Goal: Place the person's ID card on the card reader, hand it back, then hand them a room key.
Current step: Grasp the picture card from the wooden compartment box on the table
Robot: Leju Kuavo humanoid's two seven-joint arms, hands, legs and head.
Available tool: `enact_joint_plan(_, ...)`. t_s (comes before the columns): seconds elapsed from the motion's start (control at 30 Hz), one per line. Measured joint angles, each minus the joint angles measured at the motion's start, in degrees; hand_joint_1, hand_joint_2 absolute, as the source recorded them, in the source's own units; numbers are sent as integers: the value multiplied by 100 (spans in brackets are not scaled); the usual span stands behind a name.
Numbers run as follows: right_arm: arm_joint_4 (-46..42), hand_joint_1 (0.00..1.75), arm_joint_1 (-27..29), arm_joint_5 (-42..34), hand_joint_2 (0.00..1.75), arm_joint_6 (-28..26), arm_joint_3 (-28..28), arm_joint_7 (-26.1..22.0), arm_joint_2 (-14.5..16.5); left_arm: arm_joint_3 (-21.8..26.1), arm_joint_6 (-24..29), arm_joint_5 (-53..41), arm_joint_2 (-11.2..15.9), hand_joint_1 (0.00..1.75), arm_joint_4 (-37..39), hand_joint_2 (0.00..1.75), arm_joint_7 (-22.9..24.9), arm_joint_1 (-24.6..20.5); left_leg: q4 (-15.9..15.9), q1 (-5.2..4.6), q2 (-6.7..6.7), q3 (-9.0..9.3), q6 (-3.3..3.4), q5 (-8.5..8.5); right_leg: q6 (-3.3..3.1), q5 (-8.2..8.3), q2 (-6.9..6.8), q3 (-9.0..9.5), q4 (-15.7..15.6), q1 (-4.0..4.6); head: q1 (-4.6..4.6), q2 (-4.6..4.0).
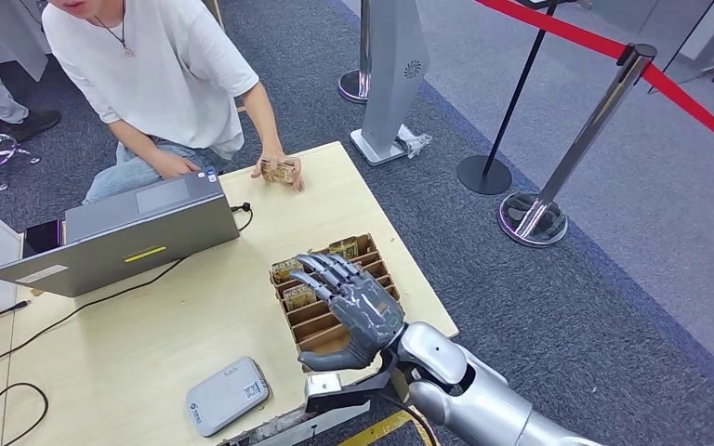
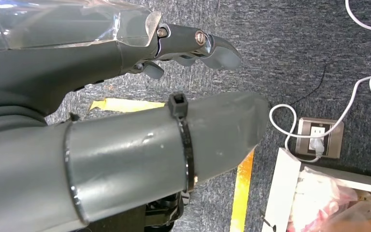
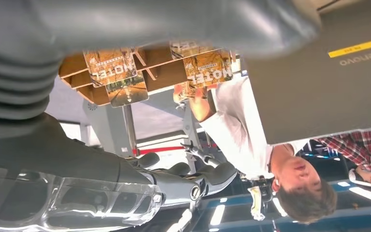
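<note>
My right hand hovers over the wooden card rack at the table's right edge, fingers spread and holding nothing. Brown hotel key cards stand in the rack's far slots; the right wrist view shows them as key cards beyond my right hand. Across the table a person's hand holds a brown patterned card on the tabletop. The grey card reader lies near the front edge with nothing on it. My left hand hangs over the carpet, holding nothing.
A grey laptop stands at the table's back left, its cable trailing across the top. A kiosk base and rope stanchions stand to the right. A floor socket with white cables lies below my left hand.
</note>
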Motion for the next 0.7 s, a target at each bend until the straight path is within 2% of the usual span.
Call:
enact_joint_plan(0.4, 370, 0, -242, 43, 175, -9, 33, 1, 8, 0, 1, -17, -1, 0, 0, 0, -1, -1, 0, 0, -1, -2, 0, 0, 0, 0, 0, -1, 0, 1, 0, 0)
enact_joint_plan(0.7, 1106, 0, -768, -50, 175, -191, 133, 62, 49, 0, 1, -132, -4, 0, 0, 0, -2, -8, 0, 0, 0, 0, -1, 2, 0, 0, 0, 0, 1, 0, 0, 0)
